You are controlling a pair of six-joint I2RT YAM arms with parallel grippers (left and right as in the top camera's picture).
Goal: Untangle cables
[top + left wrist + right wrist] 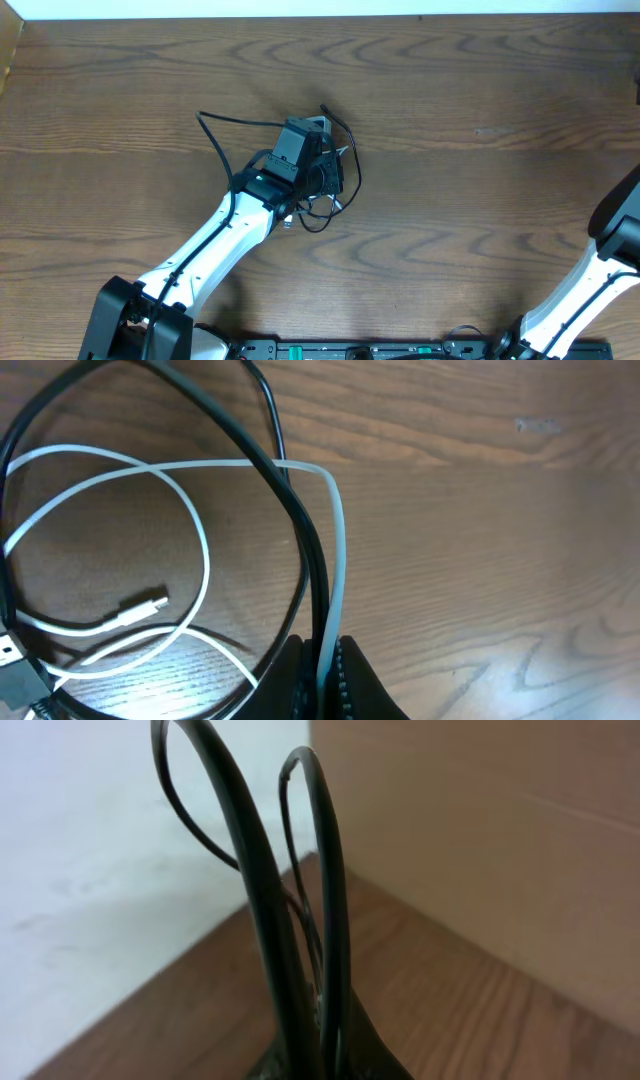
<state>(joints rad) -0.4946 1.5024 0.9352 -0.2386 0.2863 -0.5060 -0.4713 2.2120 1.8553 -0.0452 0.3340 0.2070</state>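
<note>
The black cable (215,135) and the white cable (338,158) lie tangled on the wooden table near the middle. My left gripper (318,135) is over the tangle. In the left wrist view it (322,678) is shut on both cords side by side, the black cable (300,525) and the white cable (336,550). The white cable makes loops on the left, with a small white plug (142,606) lying inside them. My right gripper (325,1060) looks shut, with a black cable held in its fingers and looping up. It is out of the overhead view.
The right arm (600,260) stands at the table's right edge. The right wrist view faces a white wall (120,840) and a brown cardboard panel (500,840) at the table's corner. A black plug end (8,655) lies at the left wrist view's lower left.
</note>
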